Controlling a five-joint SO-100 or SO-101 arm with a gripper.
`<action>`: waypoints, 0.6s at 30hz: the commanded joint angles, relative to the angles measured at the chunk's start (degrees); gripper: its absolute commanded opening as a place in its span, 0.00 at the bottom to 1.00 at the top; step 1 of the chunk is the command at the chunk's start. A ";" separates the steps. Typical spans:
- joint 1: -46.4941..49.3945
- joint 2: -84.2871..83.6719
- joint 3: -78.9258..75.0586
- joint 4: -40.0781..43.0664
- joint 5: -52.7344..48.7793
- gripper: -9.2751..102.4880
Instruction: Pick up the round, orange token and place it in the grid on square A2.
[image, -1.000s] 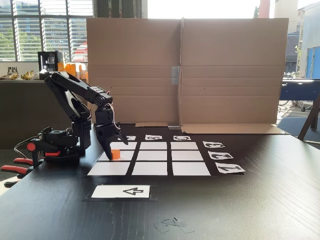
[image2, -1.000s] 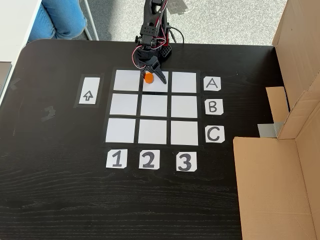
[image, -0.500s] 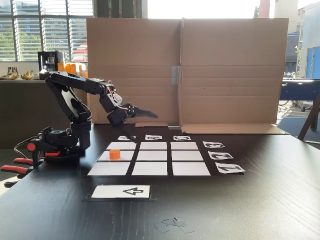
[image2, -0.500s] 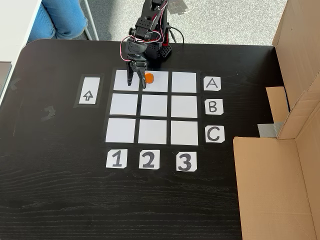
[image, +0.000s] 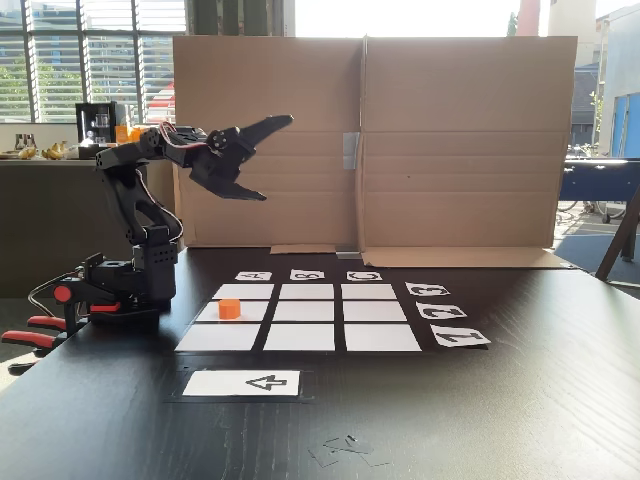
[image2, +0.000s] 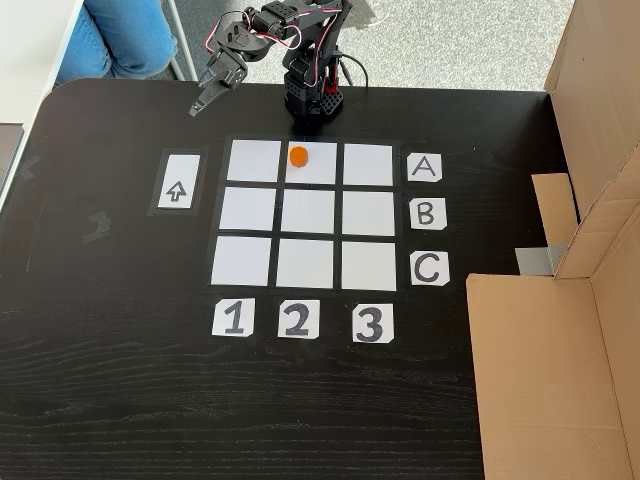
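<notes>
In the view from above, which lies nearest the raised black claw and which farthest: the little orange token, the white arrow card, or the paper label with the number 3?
Measured from the gripper, raised at upper left in the view from above:
1. The white arrow card, just below it, left of the grid.
2. The small orange plastic token, to its right, in the top middle white square; only slightly farther than the card.
3. The paper label 3, far lower right.

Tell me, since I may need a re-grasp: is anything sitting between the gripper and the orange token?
Nothing visible is. The gripper hangs raised and open above the table beyond the grid's corner. The token sits alone in square A2, with bare paper and tabletop around it.
</notes>
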 joint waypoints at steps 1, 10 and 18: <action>5.71 3.25 -3.52 -2.55 5.10 0.59; 22.15 10.99 -3.34 -1.23 12.48 0.37; 33.22 21.45 8.70 -1.05 12.57 0.19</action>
